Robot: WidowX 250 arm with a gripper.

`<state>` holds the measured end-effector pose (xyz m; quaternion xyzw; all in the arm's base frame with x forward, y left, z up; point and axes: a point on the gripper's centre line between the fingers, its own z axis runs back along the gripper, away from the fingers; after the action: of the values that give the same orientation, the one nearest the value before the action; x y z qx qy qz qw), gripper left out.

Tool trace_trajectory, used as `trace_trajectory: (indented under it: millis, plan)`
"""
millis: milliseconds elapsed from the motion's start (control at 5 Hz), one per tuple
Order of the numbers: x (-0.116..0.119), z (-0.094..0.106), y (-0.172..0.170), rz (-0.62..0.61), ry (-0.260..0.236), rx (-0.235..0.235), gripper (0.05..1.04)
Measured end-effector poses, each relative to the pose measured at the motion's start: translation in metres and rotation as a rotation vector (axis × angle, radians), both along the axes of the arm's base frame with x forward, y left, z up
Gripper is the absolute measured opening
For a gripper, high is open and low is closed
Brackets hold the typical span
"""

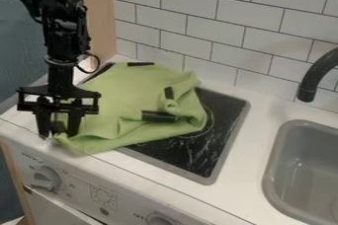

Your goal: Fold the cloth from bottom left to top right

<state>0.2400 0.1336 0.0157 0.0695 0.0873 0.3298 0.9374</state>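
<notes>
Cloth point(119, 95) green. Gripper point(58, 131) black. Stovetop point(228, 125) black, whitish streaks, grey rim. Counter point(247, 160) white. Sink point(277, 167) grey, faucet point(309, 83) black. Tiles point(218, 19) white, dark grout.

Soft, muted light; faint shading in cloth point(125, 100) folds; sink point(310, 142) glints.

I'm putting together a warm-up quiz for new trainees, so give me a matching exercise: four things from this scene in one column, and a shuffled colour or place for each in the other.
Things
1. Cloth
2. Sink
3. Faucet
4. Tool

Descriptions
A. Black and curved, at the right edge of the view
B. At the lower left corner of the green fabric
C. Green, lying partly over the black stove top
D. Grey, set into the white counter

Right pairs: 1-C, 2-D, 3-A, 4-B
</notes>
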Motion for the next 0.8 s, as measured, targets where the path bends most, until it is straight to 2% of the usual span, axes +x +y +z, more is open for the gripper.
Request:
trace_trajectory:
  millis: [200,400,600,800]
  plan:
    - [0.000,0.000,-0.001,-0.006,0.001,-0.006,0.189]
    - [-0.001,0.000,-0.001,-0.005,0.004,-0.009,0.092]
    - [-0.001,0.003,-0.005,-0.007,0.005,-0.034,0.069]
    - [0.002,0.020,-0.010,0.008,-0.034,-0.050,0.068]
